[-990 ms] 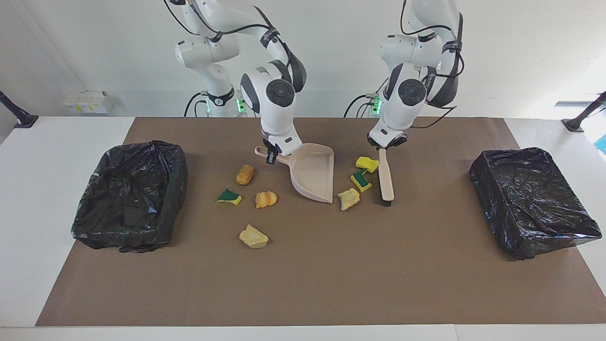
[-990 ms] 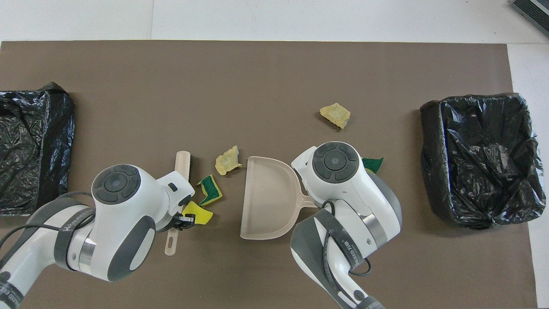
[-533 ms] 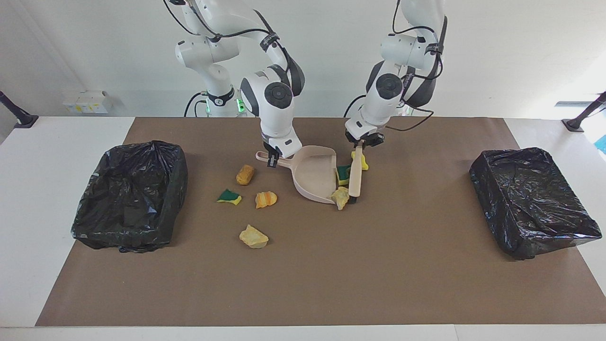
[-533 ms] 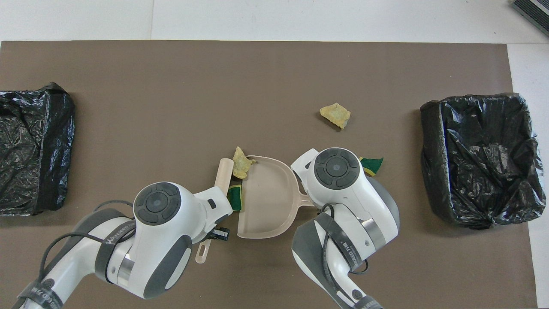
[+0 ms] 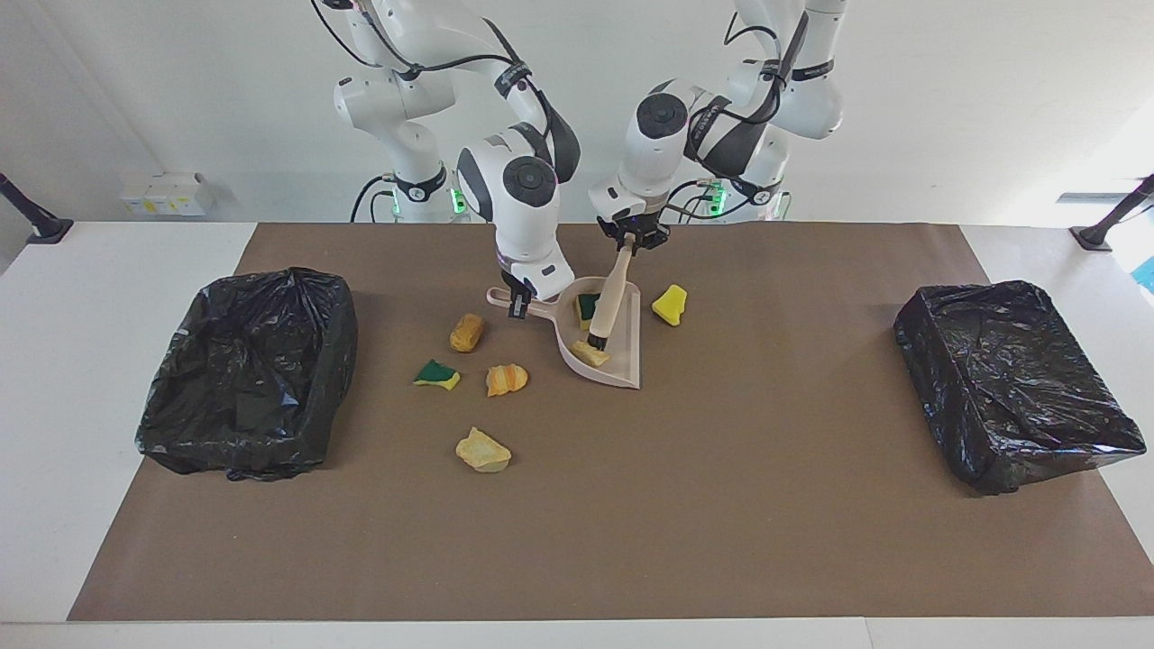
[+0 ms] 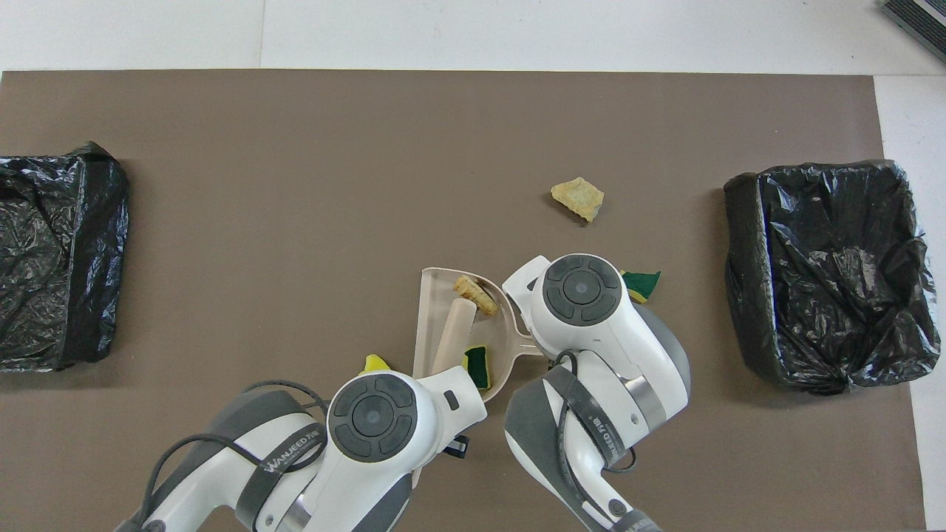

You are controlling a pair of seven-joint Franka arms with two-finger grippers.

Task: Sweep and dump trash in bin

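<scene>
Trash is scattered on the brown paper mat (image 5: 631, 505) that covers the white table (image 5: 108, 270). Two scraps lie inside the beige plastic dustpan (image 5: 627, 361): a yellow sponge piece with a green scrub layer (image 5: 586, 305) at the end nearer the robots, and a tan crumbly foam chunk (image 5: 590, 354) by the pan's side edge farthest from the robots. The right gripper (image 5: 517, 305) is pinched on the dustpan's handle. The left gripper (image 5: 629, 240) is clamped on the top of the beige black-bristled brush (image 5: 609, 299), which slants down into the pan with its bristles at the tan chunk. A plain yellow sponge piece (image 5: 670, 304) lies on the mat just beside the pan, toward the left arm's end. Toward the right arm's end of the pan lie four more scraps: an orange-tan foam lump (image 5: 467, 332), a green-topped yellow sponge scrap (image 5: 437, 374), an orange and yellow foam chunk (image 5: 506, 379), and, farthest from the robots, a pale yellow crumbly chunk (image 5: 483, 451). In the overhead view the right arm covers most of these, leaving only the pale chunk and part of the green-topped scrap visible. A black-bagged bin (image 5: 248, 370) stands at the right arm's end of the mat, well apart from the scraps. A second black-bagged bin (image 5: 1014, 383) stands at the left arm's end.
</scene>
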